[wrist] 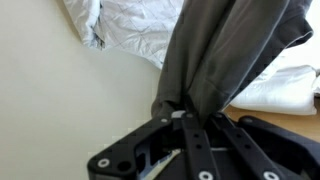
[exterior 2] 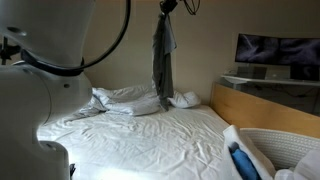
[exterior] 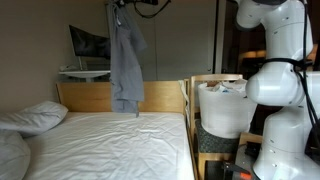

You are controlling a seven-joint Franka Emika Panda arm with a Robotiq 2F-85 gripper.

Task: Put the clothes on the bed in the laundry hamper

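A grey garment [exterior: 127,60] hangs full length from my gripper [exterior: 122,8], high above the white bed [exterior: 110,145]. In an exterior view the garment [exterior 2: 163,60] dangles from the gripper [exterior 2: 166,8], its lower end near the pillows. In the wrist view my gripper [wrist: 180,112] is shut on the bunched top of the grey cloth [wrist: 225,50]. The white laundry hamper [exterior: 222,108] stands beside the bed, with white items inside; its rim also shows in an exterior view [exterior 2: 285,150].
Pillows [exterior: 35,117] lie at the head of the bed, also seen in an exterior view [exterior 2: 125,98]. A wooden headboard [exterior: 95,96], a wooden chair under the hamper, a monitor [exterior 2: 275,50] on a shelf. The robot's base [exterior: 295,163] stands close by.
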